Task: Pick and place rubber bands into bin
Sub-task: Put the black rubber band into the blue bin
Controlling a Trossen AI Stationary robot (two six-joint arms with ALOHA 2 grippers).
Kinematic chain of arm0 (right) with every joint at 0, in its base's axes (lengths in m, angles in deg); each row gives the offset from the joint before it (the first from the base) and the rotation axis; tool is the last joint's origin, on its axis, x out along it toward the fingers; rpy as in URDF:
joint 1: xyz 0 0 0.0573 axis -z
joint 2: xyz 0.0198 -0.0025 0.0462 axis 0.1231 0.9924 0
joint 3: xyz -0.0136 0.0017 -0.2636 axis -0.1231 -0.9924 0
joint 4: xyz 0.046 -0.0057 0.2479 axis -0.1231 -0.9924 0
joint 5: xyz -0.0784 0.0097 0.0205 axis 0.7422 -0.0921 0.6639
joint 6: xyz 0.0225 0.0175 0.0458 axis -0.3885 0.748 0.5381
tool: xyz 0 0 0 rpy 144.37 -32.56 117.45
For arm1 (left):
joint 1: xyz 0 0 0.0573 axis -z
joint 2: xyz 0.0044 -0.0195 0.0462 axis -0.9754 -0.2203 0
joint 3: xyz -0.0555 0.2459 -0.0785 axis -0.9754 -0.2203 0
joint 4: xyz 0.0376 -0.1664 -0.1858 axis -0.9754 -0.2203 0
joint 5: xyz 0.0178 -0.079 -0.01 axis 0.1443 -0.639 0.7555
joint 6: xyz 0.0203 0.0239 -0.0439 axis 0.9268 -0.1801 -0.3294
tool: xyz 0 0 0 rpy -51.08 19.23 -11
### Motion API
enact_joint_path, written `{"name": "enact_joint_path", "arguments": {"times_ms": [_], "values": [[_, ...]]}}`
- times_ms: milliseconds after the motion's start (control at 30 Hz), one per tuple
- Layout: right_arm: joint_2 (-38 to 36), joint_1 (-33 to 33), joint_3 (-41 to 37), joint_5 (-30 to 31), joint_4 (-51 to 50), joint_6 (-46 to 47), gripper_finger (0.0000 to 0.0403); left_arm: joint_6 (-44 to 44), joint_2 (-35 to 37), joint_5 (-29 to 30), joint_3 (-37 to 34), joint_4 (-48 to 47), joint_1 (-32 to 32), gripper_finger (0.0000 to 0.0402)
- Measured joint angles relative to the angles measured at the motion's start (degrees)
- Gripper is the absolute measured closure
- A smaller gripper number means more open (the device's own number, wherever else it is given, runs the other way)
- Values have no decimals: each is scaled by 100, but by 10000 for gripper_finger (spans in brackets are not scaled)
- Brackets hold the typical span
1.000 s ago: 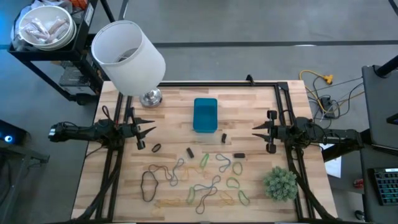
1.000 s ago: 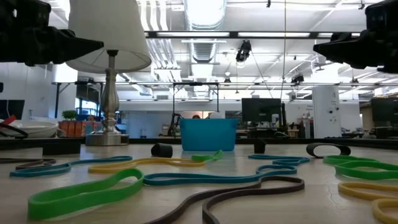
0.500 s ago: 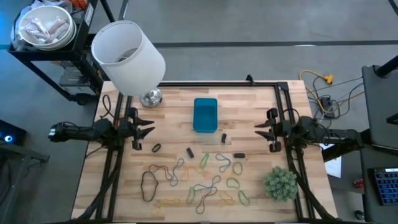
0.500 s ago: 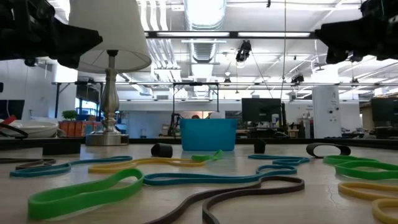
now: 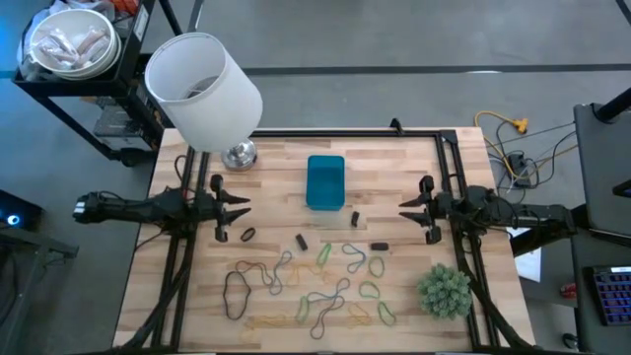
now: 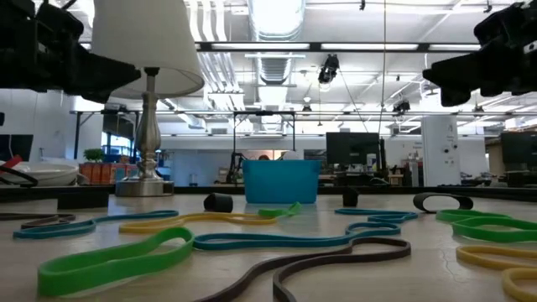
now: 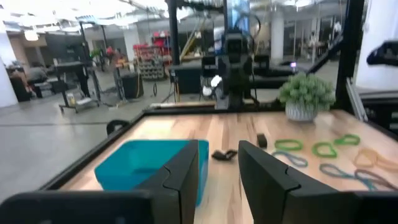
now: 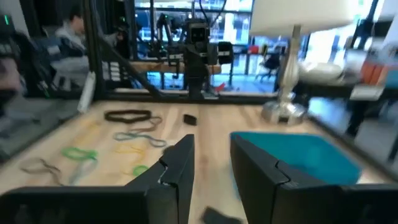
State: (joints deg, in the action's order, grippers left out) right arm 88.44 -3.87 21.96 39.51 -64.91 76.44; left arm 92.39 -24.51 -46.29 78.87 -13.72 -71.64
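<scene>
1. The task has not really begun: the small blue rectangular plastic bin stands at the middle of the wooden table, toward its far side, and from above I see nothing inside it.

2. The thin flexible rubber bands in green, yellow, tan and dark brown lie spread flat on the near half of the table, between the two arms. A few small dark ones lie closer to the bin, for example a dark loop to its left.

3. The left end effector hovers above the left side of the table, pointing inward. Its two dark fingers stand apart, with a clear gap between them and nothing held.

4. The right end effector mirrors it on the right side. Its fingers are also apart and empty (in the level view both arms hang high over the bands).

5. So I judge the step in hand is the approach, before the first pick.

6. The next move, in my opinion, calls for one arm to come down over a single band, best one lying alone and not crossed with others, and to pinch it flat against the wood, because the loops are thin and some overlap.

7. After that the band must be carried over the low wall of the bin and released there.
</scene>
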Motion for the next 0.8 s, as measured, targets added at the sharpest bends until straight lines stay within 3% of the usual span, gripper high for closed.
{"name": "enact_joint_path", "arguments": {"times_ms": [67,233,367,533,700,800], "values": [[96,-4,0,0,26,146,305,-3,-133,-2,0,10,0,304],[359,-16,-2,-34,913,-718,305,44,-436,-2,0,11,0,304],[650,-36,2,-218,1310,297,305,348,-633,179,0,110,-2,304],[1404,-212,-2,-409,1417,525,305,495,-859,505,-1,156,-2,304],[2264,-465,16,-4,2585,-545,305,820,-1029,505,18,210,-2,304],[2597,-534,331,-1,2782,-1167,305,811,-1060,506,70,248,-2,304]]}}
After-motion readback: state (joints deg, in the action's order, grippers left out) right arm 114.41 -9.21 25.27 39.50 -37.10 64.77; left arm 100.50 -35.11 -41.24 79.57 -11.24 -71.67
